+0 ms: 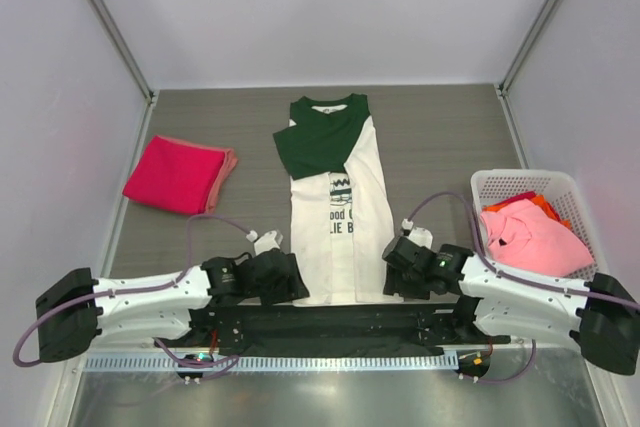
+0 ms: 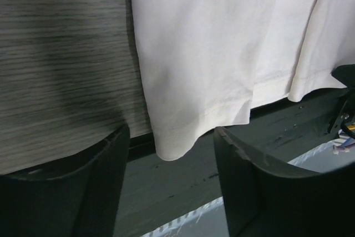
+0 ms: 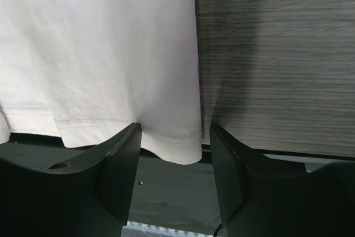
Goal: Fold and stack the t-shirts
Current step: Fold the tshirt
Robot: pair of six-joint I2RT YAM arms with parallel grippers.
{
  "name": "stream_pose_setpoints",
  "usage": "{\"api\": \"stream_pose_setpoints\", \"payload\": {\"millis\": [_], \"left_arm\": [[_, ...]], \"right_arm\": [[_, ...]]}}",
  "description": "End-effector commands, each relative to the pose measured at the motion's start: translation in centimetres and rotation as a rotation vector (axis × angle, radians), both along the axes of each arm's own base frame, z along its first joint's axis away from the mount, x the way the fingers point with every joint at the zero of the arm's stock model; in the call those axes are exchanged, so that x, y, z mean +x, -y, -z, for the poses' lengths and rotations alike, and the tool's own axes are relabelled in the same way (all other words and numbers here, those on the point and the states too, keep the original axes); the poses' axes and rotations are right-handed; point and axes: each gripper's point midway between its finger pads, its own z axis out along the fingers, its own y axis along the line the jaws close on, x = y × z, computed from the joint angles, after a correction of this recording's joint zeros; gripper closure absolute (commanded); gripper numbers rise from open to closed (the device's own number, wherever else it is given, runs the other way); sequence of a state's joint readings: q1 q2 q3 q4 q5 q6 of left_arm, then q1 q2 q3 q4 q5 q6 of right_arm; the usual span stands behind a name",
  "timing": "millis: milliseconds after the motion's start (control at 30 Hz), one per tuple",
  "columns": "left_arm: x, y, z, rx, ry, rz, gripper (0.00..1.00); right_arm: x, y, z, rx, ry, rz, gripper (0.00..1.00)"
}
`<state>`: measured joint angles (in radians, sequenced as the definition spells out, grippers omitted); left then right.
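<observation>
**Desk:** What could go wrong from here?

**Me:** A one-layer pinch. The cream-white shirt (image 1: 335, 222) has its sides folded in, so the hem is doubled. If my fingers close on the top layer alone, the fold opens as I lift. The hem also hangs just over the desk's (image 1: 440, 137) near edge, so a low approach could miss the cloth entirely. And if the two sides rise unevenly, the shirt skews.

**Desk:** Where are the arms?

**Me:** Both are low along the near edge, reaching inward. The left gripper (image 2: 171, 162) frames the left hem corner and the right gripper (image 3: 175, 151) frames the right one. Both have their fingers spread and hold nothing.

**Desk:** And the other shirts?

**Me:** The magenta-red shirt (image 1: 178, 175) lies folded near the left edge. The pink shirt (image 1: 530, 239) sits in the basket (image 1: 520, 179) at the right edge.
</observation>
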<state>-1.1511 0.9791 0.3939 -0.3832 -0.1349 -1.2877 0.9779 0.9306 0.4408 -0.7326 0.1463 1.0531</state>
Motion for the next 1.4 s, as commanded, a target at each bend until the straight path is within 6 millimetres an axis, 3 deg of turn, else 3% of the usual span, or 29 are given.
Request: {"api": "stream_pose_setpoints", "payload": {"millis": [0, 200, 367, 500, 567, 600, 633, 833, 1000, 1067, 1100, 1233, 1300, 1367], "left_arm": [[0.2, 1.0, 0.2, -0.032, 0.009, -0.036, 0.4], [-0.4, 1.2, 0.8, -0.031, -0.004, -0.031, 0.49], [-0.7, 1.2, 1.1, -0.036, -0.015, -0.025, 0.59], [-0.8, 1.1, 1.3, -0.035, -0.018, -0.029, 0.81], [-0.9, 1.1, 1.4, -0.036, -0.02, -0.03, 0.85], [-0.9, 1.1, 1.3, -0.036, -0.02, -0.028, 0.96], [-0.9, 1.1, 1.3, -0.039, -0.022, -0.03, 1.0], [-0.8, 2.2, -0.4, -0.098, -0.012, -0.021, 1.0], [1.0, 3.5, -4.7, -0.174, 0.05, -0.018, 1.0], [2.3, 2.5, -5.6, -0.143, 0.076, -0.048, 1.0], [3.0, 2.2, -6.1, -0.129, 0.099, -0.044, 1.0], [7.2, 1.0, -9.0, -0.114, 0.158, -0.116, 1.0], [8.6, 0.9, -9.1, -0.1, 0.152, -0.123, 1.0], [11.4, 0.5, -10.1, -0.095, 0.183, -0.152, 1.0]], "right_arm": [[0.4, 0.3, 0.0, -0.077, 0.025, 0.046, 0.43], [-0.1, 0.0, -0.7, -0.026, 0.031, 0.057, 0.48], [-0.3, -0.1, -1.2, 0.021, 0.038, 0.063, 0.67], [-0.4, 0.0, -0.6, 0.002, 0.031, 0.053, 0.74], [-0.3, -0.3, -0.7, 0.012, 0.035, 0.046, 0.83], [-0.3, -0.5, -0.8, 0.022, 0.037, 0.045, 0.88], [-0.2, -0.6, -1.0, 0.029, 0.039, 0.042, 0.99], [0.7, -1.7, -3.3, 0.094, 0.098, 0.034, 0.99], [4.8, -1.6, -7.8, 0.072, 0.298, 0.085, 0.99], [6.6, -1.1, -8.8, 0.036, 0.35, 0.121, 0.99], [7.8, -1.1, -10.3, 0.019, 0.398, 0.12, 0.99], [11.9, -0.5, -11.7, -0.055, 0.415, 0.119, 0.99], [14.6, 0.1, -12.4, -0.037, 0.428, 0.166, 0.99], [16.8, -0.6, -13.1, -0.013, 0.429, 0.146, 0.99]]}}
